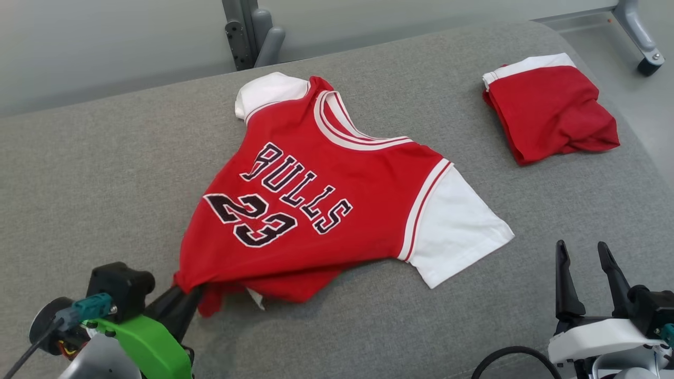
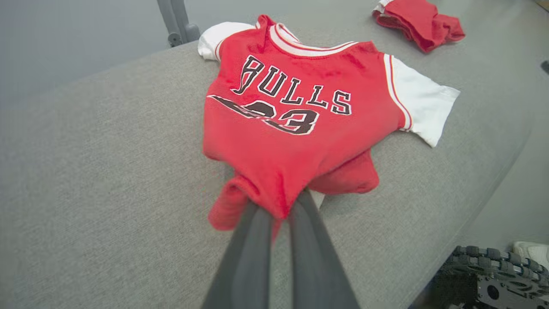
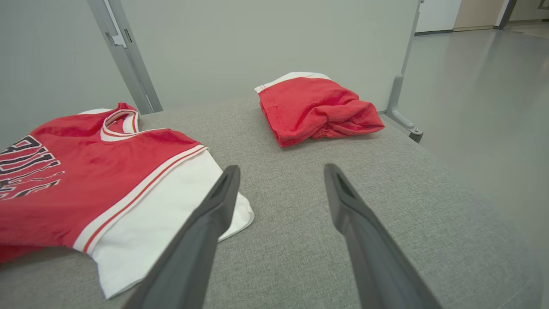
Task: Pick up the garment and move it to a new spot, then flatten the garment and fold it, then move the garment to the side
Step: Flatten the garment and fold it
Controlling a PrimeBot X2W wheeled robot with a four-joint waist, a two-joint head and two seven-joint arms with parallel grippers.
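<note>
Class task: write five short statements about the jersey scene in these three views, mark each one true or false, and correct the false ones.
1. The left tool is shut on the bottom hem of the red jersey. True.
2. The right tool grips the jersey's white sleeve. False: its fingers stand apart and hold nothing.
3. A second red garment lies folded on the grey cushion, apart from the jersey. True.
4. The jersey's print reads BULLS 32. False: it reads BULLS 23.
5. The jersey lies fully flat. False: its hem is bunched where the left tool pinches it.
</note>
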